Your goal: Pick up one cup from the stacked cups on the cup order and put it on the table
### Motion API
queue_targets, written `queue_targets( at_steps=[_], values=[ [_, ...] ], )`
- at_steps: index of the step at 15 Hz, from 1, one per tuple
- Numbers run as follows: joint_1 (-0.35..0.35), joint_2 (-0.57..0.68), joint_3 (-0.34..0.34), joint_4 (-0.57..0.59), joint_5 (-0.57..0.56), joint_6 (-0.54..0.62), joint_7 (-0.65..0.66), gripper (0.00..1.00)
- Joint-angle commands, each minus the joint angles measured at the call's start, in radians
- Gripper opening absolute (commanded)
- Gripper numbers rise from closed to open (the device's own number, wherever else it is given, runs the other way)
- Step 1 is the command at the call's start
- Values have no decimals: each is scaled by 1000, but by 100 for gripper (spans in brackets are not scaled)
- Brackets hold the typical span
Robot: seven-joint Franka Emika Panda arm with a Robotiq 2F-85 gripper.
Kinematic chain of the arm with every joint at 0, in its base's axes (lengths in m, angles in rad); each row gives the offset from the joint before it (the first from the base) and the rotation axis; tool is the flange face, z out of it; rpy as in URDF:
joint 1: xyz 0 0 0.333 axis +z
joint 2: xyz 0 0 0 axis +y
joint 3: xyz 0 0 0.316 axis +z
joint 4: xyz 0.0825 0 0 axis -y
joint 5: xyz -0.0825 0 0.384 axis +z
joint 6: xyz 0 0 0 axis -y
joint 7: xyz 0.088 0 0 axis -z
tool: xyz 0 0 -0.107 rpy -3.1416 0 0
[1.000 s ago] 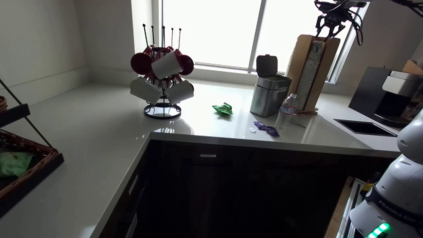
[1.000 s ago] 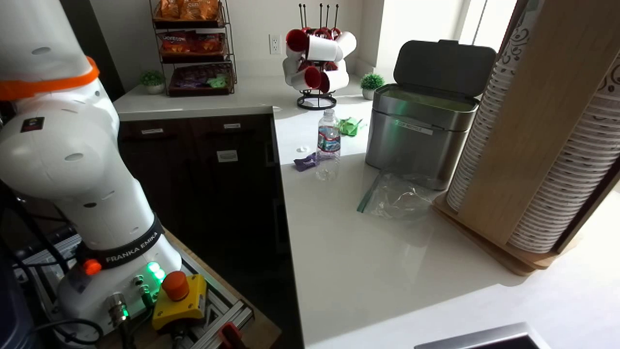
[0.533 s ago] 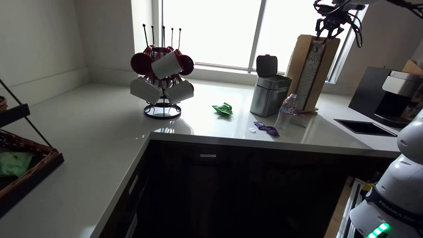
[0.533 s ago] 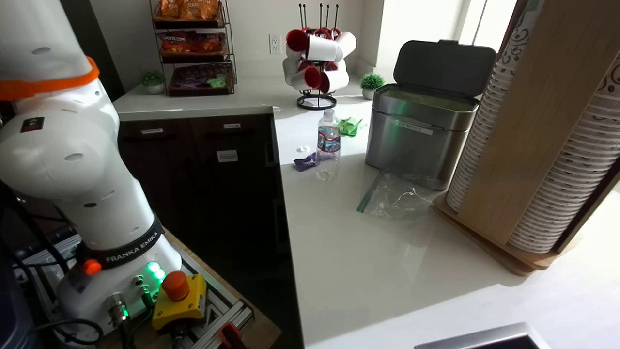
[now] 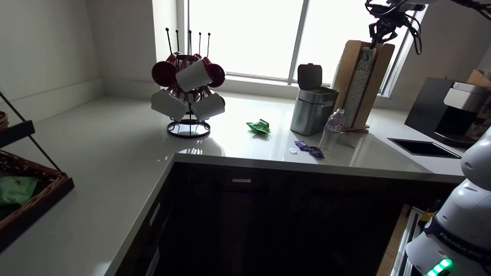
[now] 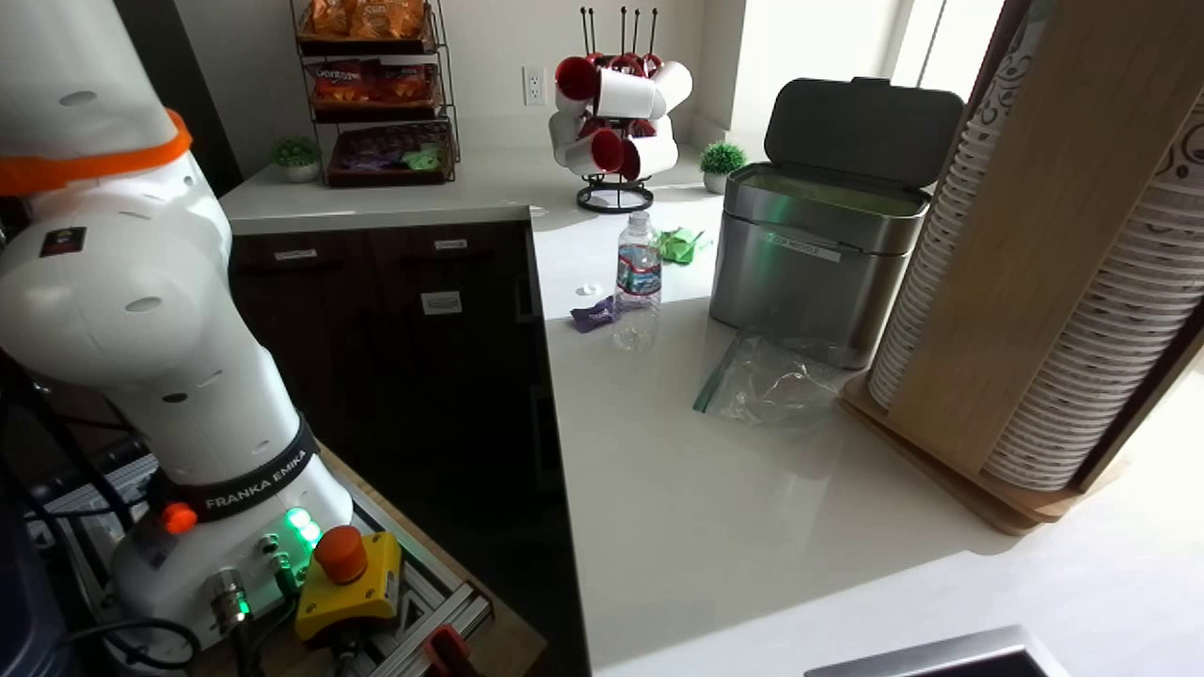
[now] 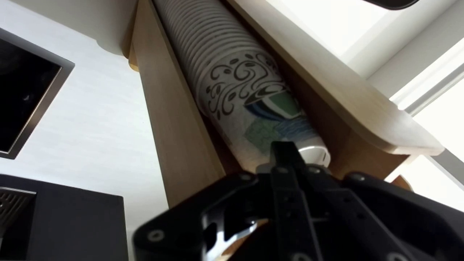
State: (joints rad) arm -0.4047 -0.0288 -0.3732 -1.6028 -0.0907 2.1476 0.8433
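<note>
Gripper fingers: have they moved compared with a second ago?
Yes, inward: in an exterior view, against the top of the wooden cup dispenser, the gripper's fingers stood apart a second ago; now their tips are together.

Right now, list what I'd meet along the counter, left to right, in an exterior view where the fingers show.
Wicker basket, mug rack, green packet, steel canister, stacked cups, black-and-silver machine.

countertop [image 6: 715, 527] 1 | tool [image 7: 285, 149] 1 | cup holder [image 6: 1035, 235] 1 | bottle [image 6: 639, 273] 1 | canister [image 6: 809, 282] 1 | plants [image 6: 722, 158] 2 | snack trays [image 6: 386, 177] 3
</note>
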Motion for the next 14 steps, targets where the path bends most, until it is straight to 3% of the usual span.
queue_targets(
  at_steps=[1,14],
  values=[
    [6,-11,-2,-16,-11,-20,0,0],
    [-2,-43,-11,-13,-14,-22,-9,0]
  ],
)
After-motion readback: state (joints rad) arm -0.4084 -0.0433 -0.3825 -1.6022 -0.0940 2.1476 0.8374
